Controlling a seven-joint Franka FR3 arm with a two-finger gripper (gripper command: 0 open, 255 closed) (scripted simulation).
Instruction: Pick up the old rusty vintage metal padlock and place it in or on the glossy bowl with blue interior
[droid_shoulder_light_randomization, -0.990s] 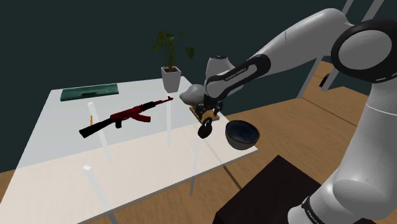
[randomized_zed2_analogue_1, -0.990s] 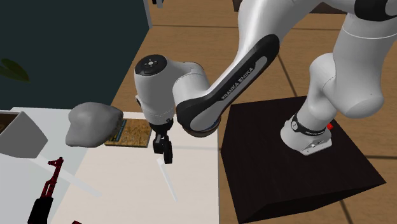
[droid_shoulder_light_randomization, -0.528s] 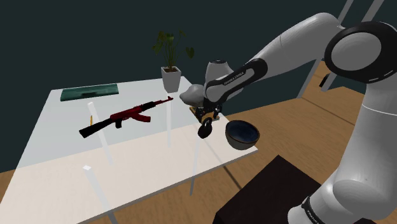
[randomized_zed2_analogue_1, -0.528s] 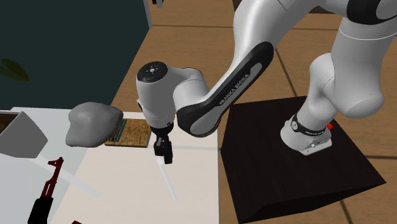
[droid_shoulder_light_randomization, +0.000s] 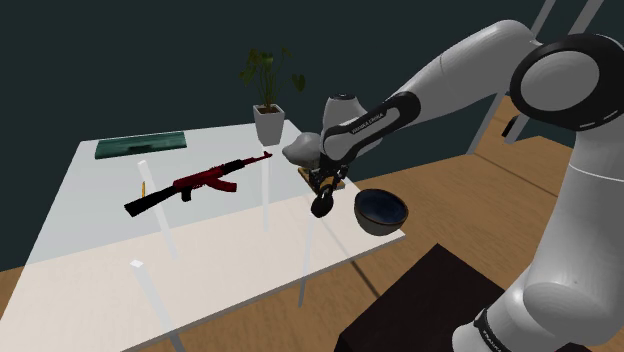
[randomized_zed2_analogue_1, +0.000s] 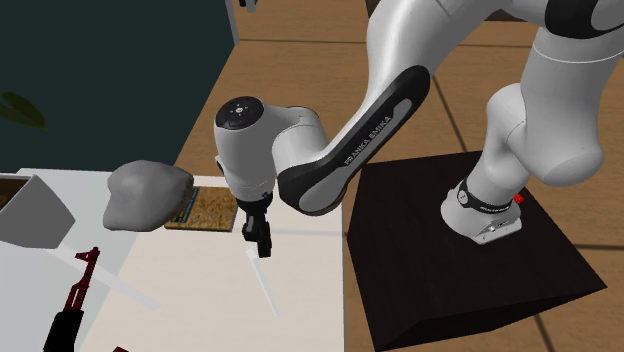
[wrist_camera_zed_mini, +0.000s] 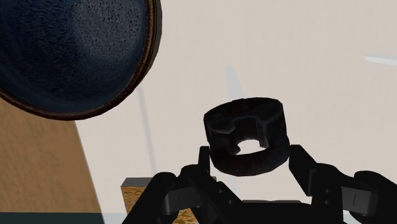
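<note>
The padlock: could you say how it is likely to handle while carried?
The padlock looks thick-walled and solid, so probably rigid and heavy for its size. Its rounded body, clasped at two sides by the gripper, might swivel or slip. Released over the bowl, it could roll.

A red and black rifle (droid_shoulder_light_randomization: 200, 185) lies on the white surface (droid_shoulder_light_randomization: 90, 250). Along the far edge sit a flat green box (droid_shoulder_light_randomization: 142, 145), toward the shoulder view's left, and a potted plant (droid_shoulder_light_randomization: 267, 110). A grey lump (randomized_zed2_analogue_1: 148, 195) sits just beside a brown mat (randomized_zed2_analogue_1: 212, 210).
</note>
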